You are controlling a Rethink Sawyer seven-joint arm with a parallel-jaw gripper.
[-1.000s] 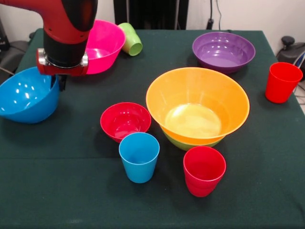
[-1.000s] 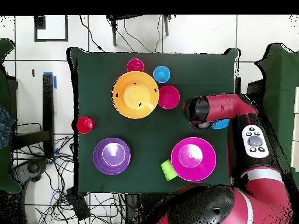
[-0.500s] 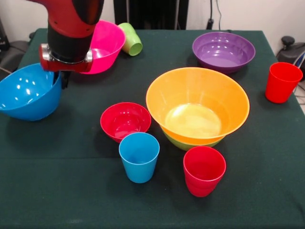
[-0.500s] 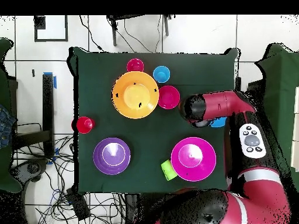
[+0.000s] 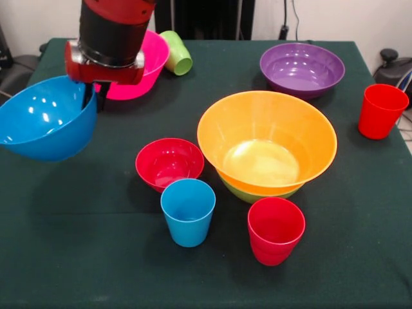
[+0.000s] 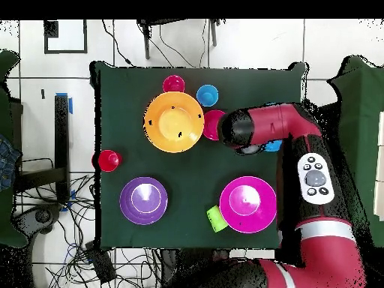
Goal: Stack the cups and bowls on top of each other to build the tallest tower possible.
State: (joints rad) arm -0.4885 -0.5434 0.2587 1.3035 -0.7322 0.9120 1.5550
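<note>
My gripper is shut on the right rim of the medium blue bowl and holds it tilted above the table at the left; overhead only a sliver of that bowl shows beside the arm. The big orange bowl sits nested in the lime green bowl at the centre. The small red bowl lies between them. The sky blue cup and a red cup stand in front. The pink bowl is behind the arm.
The purple bowl stands at the back right, a second red cup near the right edge. The lime green cup lies on its side beside the pink bowl. The arm hides part of the red bowl overhead.
My gripper has risen and moved right toward the table's middle, lifting the blue bowl off the cloth. Nothing else has moved.
</note>
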